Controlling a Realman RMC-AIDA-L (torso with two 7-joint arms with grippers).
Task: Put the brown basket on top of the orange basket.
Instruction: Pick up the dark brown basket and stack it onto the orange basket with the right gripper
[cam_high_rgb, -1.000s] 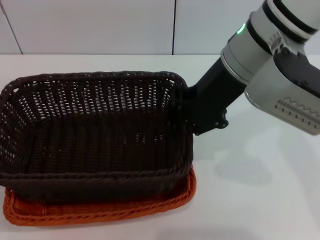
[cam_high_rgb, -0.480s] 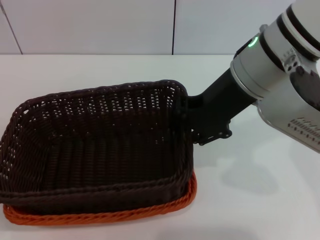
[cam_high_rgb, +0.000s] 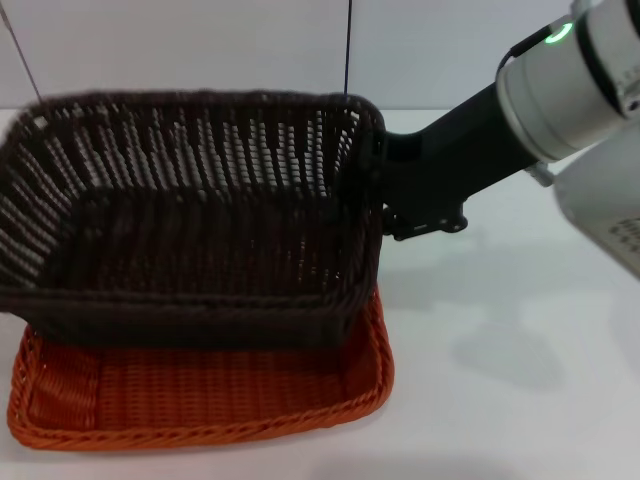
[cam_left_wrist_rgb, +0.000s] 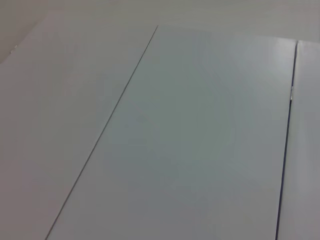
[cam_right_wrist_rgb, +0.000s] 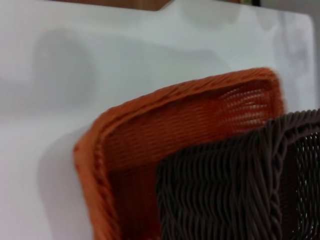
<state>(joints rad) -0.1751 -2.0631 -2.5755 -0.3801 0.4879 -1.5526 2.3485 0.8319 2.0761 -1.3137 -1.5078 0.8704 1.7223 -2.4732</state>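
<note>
- White and matte, the surface (cam_high_rgb: 520, 320) is carrying the work, with pale wall panels rising behind it.
- Lying flat on that surface is the orange basket (cam_high_rgb: 200, 400), a bright rectangular woven wicker tray with a braided rim and sloping sides; it is serving as the landmark for the rest.
- Hanging over the orange basket is the brown basket (cam_high_rgb: 190, 230), a dark chocolate rectangular woven wicker tray with openwork sides. It is hanging tilted, its far side sitting higher, and much of the orange floor is showing in front of and beneath it, so it is not resting squarely in place.
- The right pincer (cam_high_rgb: 372, 185) is gripping the brown basket by its rim on the right-hand short side, near the middle. Holding at one end probably explains the tilt, since the free end is sagging under its own weight.
- In the right wrist view, the brown basket's corner (cam_right_wrist_rgb: 235, 190) is hanging inside the orange basket's corner (cam_right_wrist_rgb: 165, 125), so the two appear roughly lined up on that side.
- The task seems close to finishing: the brown tray is needing levelling and lowering onto the orange one.
- The left pincer is not showing anywhere; its wrist camera is facing only blank wall panels (cam_left_wrist_rgb: 175, 140).
</note>
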